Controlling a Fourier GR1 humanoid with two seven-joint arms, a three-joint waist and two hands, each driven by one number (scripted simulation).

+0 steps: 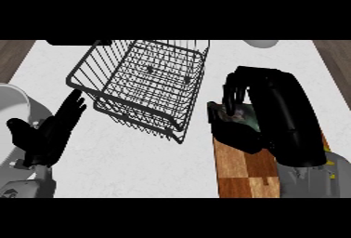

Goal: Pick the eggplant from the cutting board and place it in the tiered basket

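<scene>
A wooden cutting board (241, 172) lies at the lower right of the counter. Over its far end my right hand (274, 111) is curled down around a dark, glossy eggplant (245, 116), of which only a small patch shows between thumb and fingers. The black wire tiered basket (147, 79) stands at the upper middle, just left of that hand. My left hand (51, 128) rests open at the lower left, fingers pointing up toward the basket's left edge, holding nothing.
A white rounded object (14, 109) sits at the left edge behind my left hand. Another pale object (262, 43) peeks in at the top right. Wooden strips border the white counter (137, 162) on both sides.
</scene>
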